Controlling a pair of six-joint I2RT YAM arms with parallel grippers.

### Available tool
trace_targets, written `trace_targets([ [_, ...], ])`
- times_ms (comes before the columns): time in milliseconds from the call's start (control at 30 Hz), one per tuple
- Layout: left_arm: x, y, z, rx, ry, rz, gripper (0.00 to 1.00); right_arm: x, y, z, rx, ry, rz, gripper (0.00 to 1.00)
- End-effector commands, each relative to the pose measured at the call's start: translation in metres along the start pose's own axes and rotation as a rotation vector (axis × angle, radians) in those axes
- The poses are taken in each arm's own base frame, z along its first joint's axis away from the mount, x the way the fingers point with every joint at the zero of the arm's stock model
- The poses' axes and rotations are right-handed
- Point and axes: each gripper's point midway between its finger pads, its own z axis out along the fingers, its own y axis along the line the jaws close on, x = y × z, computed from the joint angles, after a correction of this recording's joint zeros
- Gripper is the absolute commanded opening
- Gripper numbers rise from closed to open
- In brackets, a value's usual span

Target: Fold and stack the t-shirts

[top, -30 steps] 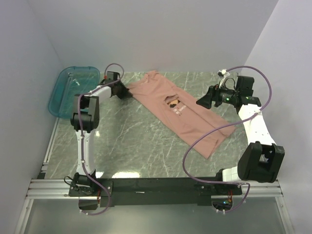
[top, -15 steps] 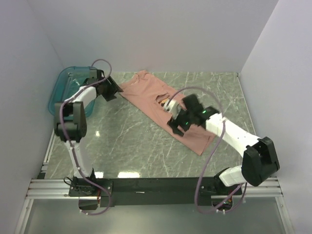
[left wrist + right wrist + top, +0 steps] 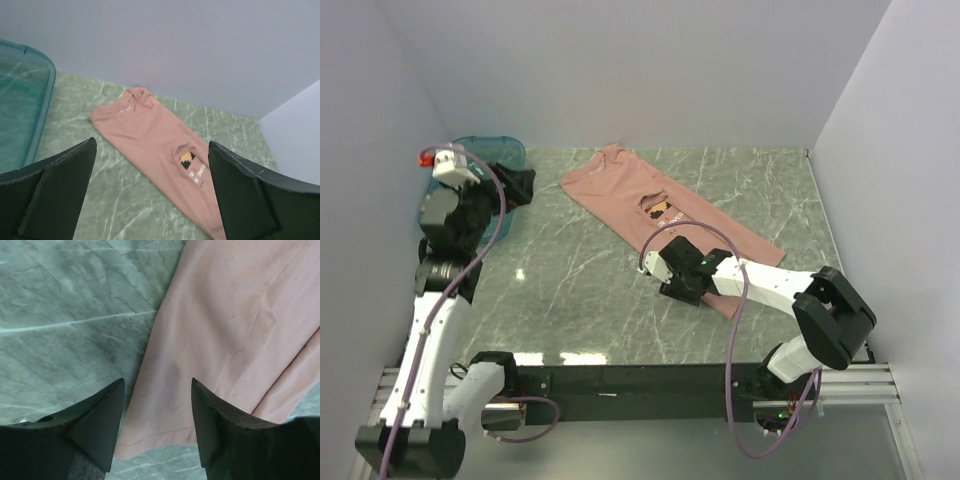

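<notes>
Green marble table between pale walls. Dusty-pink t-shirt flat on it, slanting from back centre toward near right. Left gripper raised near teal tray, jaws wide apart, empty. Right gripper low over shirt's near hem, jaws apart, nothing clamped

t-shirt flat on table centre, tray in far-left corner, right fingers above t-shirt's near end

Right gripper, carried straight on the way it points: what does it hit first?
The t-shirt. The right gripper points down at its lower end, open jaws straddling the side edge, with bare table just beside. Its height above the cloth is unclear.
</notes>
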Motion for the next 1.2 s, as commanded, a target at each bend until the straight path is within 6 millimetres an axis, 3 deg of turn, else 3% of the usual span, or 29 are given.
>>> trace_targets([
  [0, 0.054, 0.033, -0.014, -0.088, 0.124, 0.019, 0.99, 0.004, -0.002, 0.010, 0.045, 0.032, -0.011, 0.60],
  [133, 0.063, 0.026, -0.037, -0.058, 0.136, -0.009, 0.99, 0.009, 0.007, 0.015, 0.008, 0.067, -0.006, 0.52],
  [367, 0.079, 0.013, -0.054, 0.015, 0.178, -0.057, 1.00, 0.025, 0.024, 0.018, -0.041, 0.124, -0.026, 0.34],
  [600, 0.084, -0.002, -0.065, 0.106, 0.191, -0.074, 0.99, 0.028, 0.036, 0.024, -0.093, 0.147, -0.021, 0.00],
  [700, 0.086, -0.010, -0.071, 0.152, 0.195, -0.067, 1.00, 0.021, 0.039, 0.022, -0.104, 0.129, -0.026, 0.00],
  [833, 0.088, -0.021, -0.079, 0.217, 0.207, -0.070, 0.99, -0.003, 0.058, 0.010, -0.225, 0.055, -0.028, 0.00],
  [1000, 0.085, -0.036, -0.085, 0.298, 0.210, -0.071, 1.00, -0.047, 0.108, -0.006, -0.398, -0.033, -0.134, 0.00],
  [1100, 0.078, -0.041, -0.087, 0.306, 0.206, -0.064, 0.99, -0.080, 0.127, -0.010, -0.444, -0.078, -0.190, 0.00],
  [1133, 0.076, -0.042, -0.088, 0.307, 0.201, -0.060, 0.99, -0.103, 0.125, -0.017, -0.443, -0.124, -0.183, 0.00],
  [1167, 0.073, -0.044, -0.089, 0.309, 0.198, -0.056, 1.00, -0.108, 0.135, -0.016, -0.489, -0.114, -0.184, 0.00],
])
